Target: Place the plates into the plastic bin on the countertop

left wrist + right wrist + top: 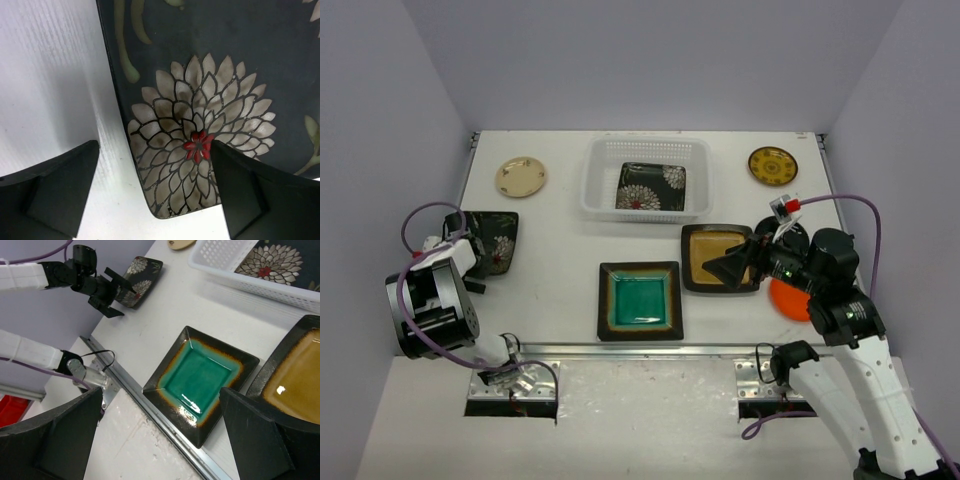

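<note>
Left wrist view: left end effector (pixel 155 150) open astride the black floral plate (pixel 225 75) corner; right end effector (pixel 161 395) open too.

The teal plate (pixel 639 301) is glossy glazed, the plastic bin (pixel 595 180) perforated.

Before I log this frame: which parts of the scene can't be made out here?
Orange plate: top view, mostly hidden beneath the right arm.
Amber plate: top view, right side covered by the right tool; cut by the frame edge in the right wrist view.
Left floral plate: cut off by the left wrist view's edges; contact with the left tool is unclear.
</note>
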Tool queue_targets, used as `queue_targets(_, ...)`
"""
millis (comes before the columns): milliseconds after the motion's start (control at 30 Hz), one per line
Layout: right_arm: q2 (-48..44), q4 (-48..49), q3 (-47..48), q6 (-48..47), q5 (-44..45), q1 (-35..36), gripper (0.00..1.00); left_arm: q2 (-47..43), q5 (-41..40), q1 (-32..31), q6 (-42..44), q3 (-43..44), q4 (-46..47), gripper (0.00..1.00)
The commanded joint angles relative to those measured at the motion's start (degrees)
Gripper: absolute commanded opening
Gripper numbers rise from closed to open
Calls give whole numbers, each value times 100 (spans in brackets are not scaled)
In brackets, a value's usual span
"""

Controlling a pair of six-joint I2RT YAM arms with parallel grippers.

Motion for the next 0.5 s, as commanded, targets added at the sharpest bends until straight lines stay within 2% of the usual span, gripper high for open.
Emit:
queue_targets(0, -125, -205, 268, -277, 509, -20, 99, 214, 65, 66, -220, -191, 340, 81)
queue_targets(67, -223, -258, 274, -322, 697, -26, 99, 325, 105, 66, -294, -241, 295, 64)
queue_targets(167, -354, -328, 294, -364, 882, -26, 99, 388, 123, 58, -383, -349, 277, 56)
queue_targets(200, -373, -366, 322, -391, 912, -21, 99, 374, 138, 59, -415, -397, 285, 48)
queue_targets(267, -381, -451, 414, -483, 977, -28, 99, 324, 170, 66, -439, -522, 344, 38)
queue_targets(333, -381, -529, 484, -528, 1055, -20, 99, 229, 196, 58, -466, -610, 353, 23)
queue_targets(367, -334, -632, 555, -551, 1134, -20, 99, 157, 283, 65, -536, -697, 361, 7)
queue_targets(400, -301, -678, 598, -554, 1158, -27, 99, 100, 321, 60, -586, -783, 314, 1)
queue_targets(467, -267, -695, 621, -548, 1155, -28, 99, -31, 396, 58, -711, -850, 252, 0)
